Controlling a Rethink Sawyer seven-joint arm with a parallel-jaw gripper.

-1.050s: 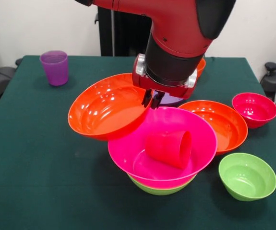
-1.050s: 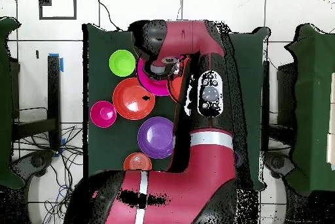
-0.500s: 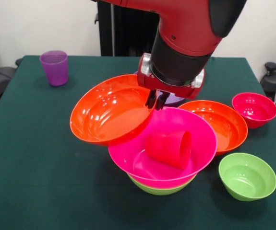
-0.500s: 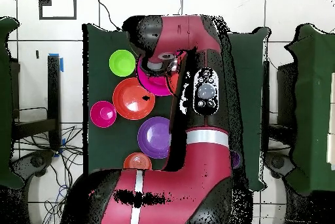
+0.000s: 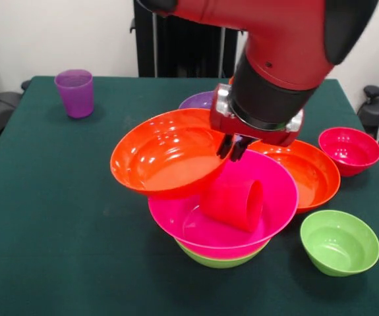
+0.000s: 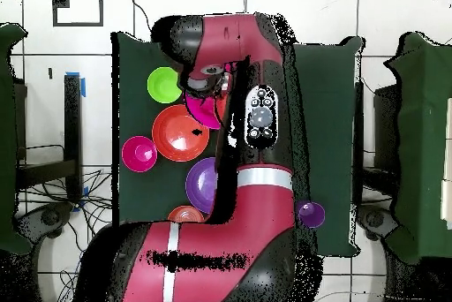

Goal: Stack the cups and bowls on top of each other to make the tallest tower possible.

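Note:
My gripper [image 5: 234,149] is shut on the rim of a wide orange bowl [image 5: 166,155] and holds it tilted in the air, partly over the tower. The tower is a wide hot pink bowl [image 5: 268,197] nested in a lime green bowl [image 5: 217,261]. A red-pink cup [image 5: 233,203] lies on its side inside the pink bowl, just under the held bowl's edge. The purple cup [image 5: 74,92] stands upright at the far left; in the overhead view the purple cup [image 6: 310,214] shows beside the arm. There the arm covers most of the hot pink bowl [image 6: 204,113].
Right of the tower sit a second orange bowl [image 5: 306,172], a small red-pink bowl [image 5: 349,150] and a lime green bowl [image 5: 339,241]. A purple bowl [image 5: 198,101] peeks out behind the held bowl. The overhead view adds a small orange bowl [image 6: 184,215] near the base.
The gripper has carried the orange bowl rightward in the front view, so it now overlaps the hot pink bowl more. More of the purple bowl's left rim now shows behind.

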